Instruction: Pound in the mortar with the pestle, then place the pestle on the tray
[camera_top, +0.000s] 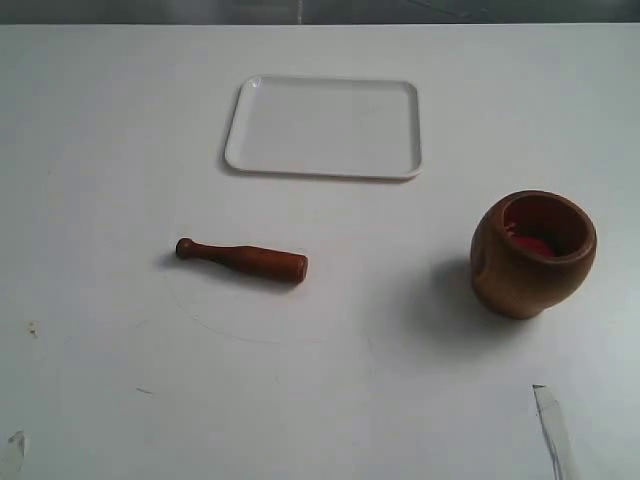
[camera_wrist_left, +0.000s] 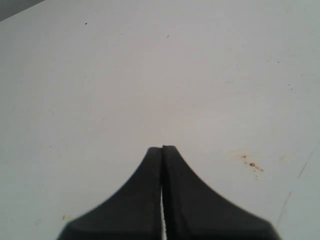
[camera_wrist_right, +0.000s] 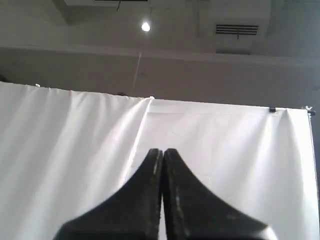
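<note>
The brown wooden mortar (camera_top: 533, 254) stands upright at the right of the table, its inside reddish. The reddish-brown pestle (camera_top: 242, 260) lies flat left of centre, thin knobbed handle to the left, thick end to the right. The white tray (camera_top: 323, 128) sits further back with nothing in it. Neither arm shows in the exterior view. My left gripper (camera_wrist_left: 162, 148) is shut with nothing in it over bare table. My right gripper (camera_wrist_right: 162, 151) is shut too, holding nothing and facing a white cloth backdrop. Neither wrist view shows the mortar, pestle or tray.
The white table (camera_top: 100, 350) has a few small specks and a strip of tape (camera_top: 552, 430) near its front right corner. Rust-coloured spots (camera_wrist_left: 251, 163) mark the surface in the left wrist view. A ceiling light (camera_wrist_right: 145, 26) shows above the backdrop.
</note>
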